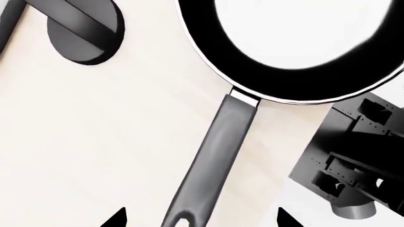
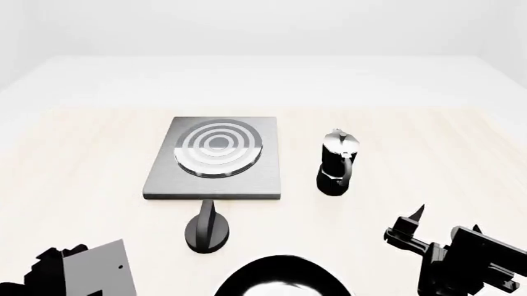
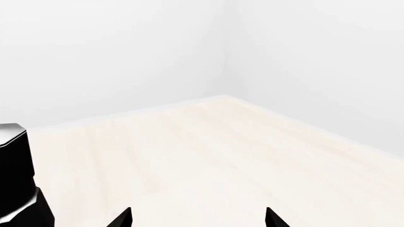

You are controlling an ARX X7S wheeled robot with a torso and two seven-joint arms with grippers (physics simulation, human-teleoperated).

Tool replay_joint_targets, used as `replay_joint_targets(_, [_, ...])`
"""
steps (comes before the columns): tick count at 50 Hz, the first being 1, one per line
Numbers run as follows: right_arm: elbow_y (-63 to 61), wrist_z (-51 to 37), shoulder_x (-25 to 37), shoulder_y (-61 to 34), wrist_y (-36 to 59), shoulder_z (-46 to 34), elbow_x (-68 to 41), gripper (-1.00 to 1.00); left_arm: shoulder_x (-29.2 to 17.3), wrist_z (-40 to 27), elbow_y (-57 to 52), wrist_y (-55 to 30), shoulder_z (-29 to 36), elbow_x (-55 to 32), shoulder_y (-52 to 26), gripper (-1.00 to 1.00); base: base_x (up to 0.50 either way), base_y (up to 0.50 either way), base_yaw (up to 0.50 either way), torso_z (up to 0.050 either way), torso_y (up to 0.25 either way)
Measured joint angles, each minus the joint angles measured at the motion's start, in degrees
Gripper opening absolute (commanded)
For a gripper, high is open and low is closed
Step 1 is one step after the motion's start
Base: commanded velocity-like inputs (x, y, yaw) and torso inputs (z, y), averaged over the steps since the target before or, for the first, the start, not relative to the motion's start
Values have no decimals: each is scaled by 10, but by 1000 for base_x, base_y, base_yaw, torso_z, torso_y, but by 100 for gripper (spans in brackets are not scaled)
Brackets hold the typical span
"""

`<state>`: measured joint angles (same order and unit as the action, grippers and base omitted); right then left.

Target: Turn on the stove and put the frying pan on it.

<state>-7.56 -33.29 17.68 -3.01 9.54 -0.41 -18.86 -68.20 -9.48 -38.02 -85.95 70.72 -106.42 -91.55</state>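
Your stove (image 2: 216, 159) sits mid-worktop (image 2: 99, 154), its knob (image 2: 207, 229) just in front. The frying pan (image 2: 282, 279) lies at the near edge, not on the hotplate. Your left gripper (image 1: 198, 218) hangs above the pan's handle (image 1: 215, 156), fingers apart. Your right gripper (image 3: 198, 218) is also spread, holding nothing.

You have one flat square grey metal hotplate (image 2: 216, 159) with ring burner, one small black round knob (image 2: 207, 228), one round black frying pan (image 1: 296, 47) with pale glossy inside and long handle, one black-and-silver moka pot (image 2: 337, 162), and one pale wooden table (image 2: 82, 172). Two grippers: left (image 1: 200, 218), right (image 2: 409, 225).
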Motion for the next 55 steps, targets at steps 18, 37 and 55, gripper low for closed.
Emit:
replay_joint_targets(18, [-5, -3, 3, 0, 1, -2, -2, 100, 20, 98, 9, 42, 18, 140, 64, 100, 0, 0, 0, 0, 0])
replay_joint_targets(37, [-3, -4, 4, 2, -4, -3, -3, 100, 41, 171, 34, 92, 51, 248, 122, 100, 0, 0, 0, 0, 0])
replay_joint_targets(55, [1, -5, 5, 3, -10, -5, -4, 100, 69, 220, 60, 120, 89, 315, 162, 100, 0, 0, 0, 0, 0])
